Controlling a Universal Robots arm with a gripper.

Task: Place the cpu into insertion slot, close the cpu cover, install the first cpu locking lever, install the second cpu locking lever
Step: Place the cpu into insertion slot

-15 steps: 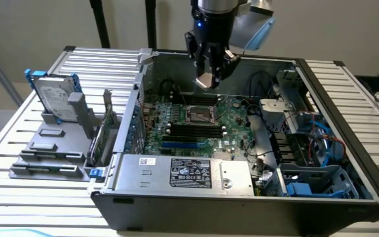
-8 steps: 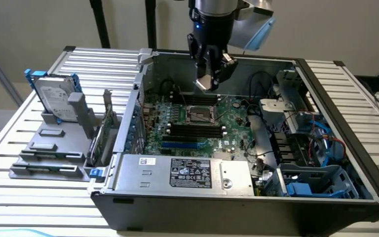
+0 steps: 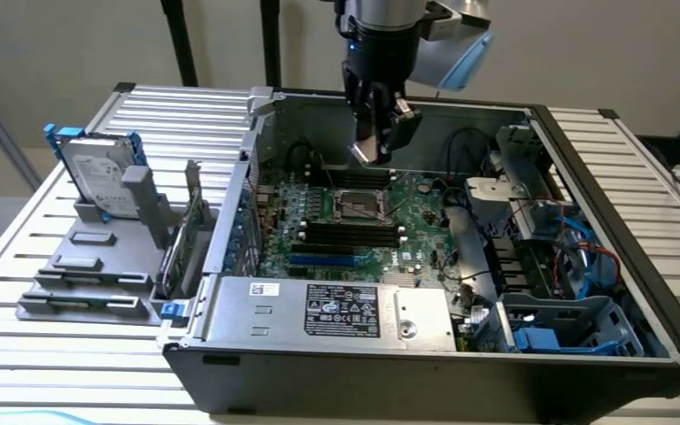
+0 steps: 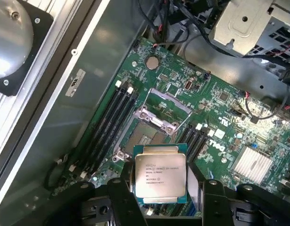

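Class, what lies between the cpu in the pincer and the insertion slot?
Nothing; the exterior view shows a bare gap from cpu to insertion slot.

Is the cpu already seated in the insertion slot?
No: the cpu is held in the gripper, clear of the board, and the insertion slot lies bare.

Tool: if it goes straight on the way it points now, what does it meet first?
Most likely the slot, or the board just beside it. The tool, gripping the cpu, points down over it with nothing between. Depth is unclear, so exact alignment can't be confirmed.
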